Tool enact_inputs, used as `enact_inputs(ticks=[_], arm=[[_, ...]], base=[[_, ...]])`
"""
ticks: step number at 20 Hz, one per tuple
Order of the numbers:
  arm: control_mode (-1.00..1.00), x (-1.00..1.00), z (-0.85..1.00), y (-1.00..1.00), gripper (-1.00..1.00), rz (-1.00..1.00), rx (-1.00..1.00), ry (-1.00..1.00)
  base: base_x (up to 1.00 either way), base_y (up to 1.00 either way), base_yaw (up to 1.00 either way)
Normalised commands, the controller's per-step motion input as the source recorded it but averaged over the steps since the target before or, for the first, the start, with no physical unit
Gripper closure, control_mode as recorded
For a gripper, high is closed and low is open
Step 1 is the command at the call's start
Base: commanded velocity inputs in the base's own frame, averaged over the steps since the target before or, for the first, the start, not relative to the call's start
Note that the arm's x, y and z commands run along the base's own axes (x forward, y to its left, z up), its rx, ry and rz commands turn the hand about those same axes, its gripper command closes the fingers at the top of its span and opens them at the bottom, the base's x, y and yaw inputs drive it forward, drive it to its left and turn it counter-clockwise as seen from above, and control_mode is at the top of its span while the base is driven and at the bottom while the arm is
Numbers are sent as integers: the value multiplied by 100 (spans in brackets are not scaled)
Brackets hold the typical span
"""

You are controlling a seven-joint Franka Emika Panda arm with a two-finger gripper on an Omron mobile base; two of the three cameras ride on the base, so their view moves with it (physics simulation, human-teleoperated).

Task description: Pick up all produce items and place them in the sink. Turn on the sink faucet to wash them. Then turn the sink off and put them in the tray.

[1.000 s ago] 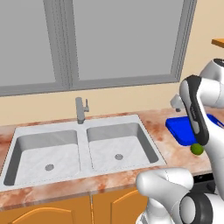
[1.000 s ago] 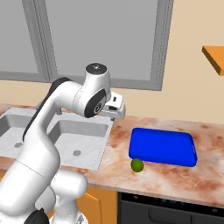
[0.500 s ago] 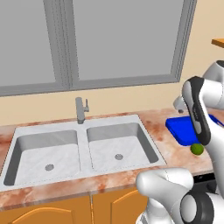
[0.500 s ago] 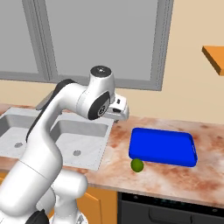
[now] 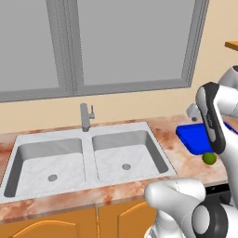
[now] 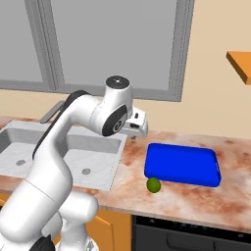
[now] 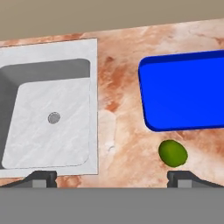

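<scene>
One produce item, a small yellow-green lime (image 5: 209, 158) (image 6: 154, 185) (image 7: 173, 153), lies on the counter just in front of the blue tray (image 5: 191, 139) (image 6: 184, 164) (image 7: 183, 92), at its near left corner. My gripper (image 6: 138, 128) (image 5: 192, 110) (image 7: 111, 176) hangs open and holds nothing, above the counter strip between the sink's right bowl and the tray. In the hand view the lime sits just above the right fingertip (image 7: 181, 176). The double-basin sink (image 5: 88, 135) (image 6: 115, 143) (image 7: 93, 87) lies to the left, both bowls bare. The grey sink faucet (image 5: 85, 116) stands behind its middle.
A reddish marbled counter (image 6: 196, 201) runs around sink and tray. Large windows (image 5: 125, 42) back the wall. A wooden shelf (image 6: 240, 63) juts out at the upper right. A dark appliance front (image 6: 191, 235) sits below the counter under the tray.
The gripper has drifted a little to the right and down, towards the tray and lime. Lime, tray and sink have not moved.
</scene>
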Motion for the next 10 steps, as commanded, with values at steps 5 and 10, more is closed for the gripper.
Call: enact_inputs(ticks=[5, 10], arm=[[-100, 0, -5, -9, -100, 0, 0, 0], [-100, 0, -5, -16, -100, 0, 0, 0]], base=[[0, 0, 0], [0, 0, 0]])
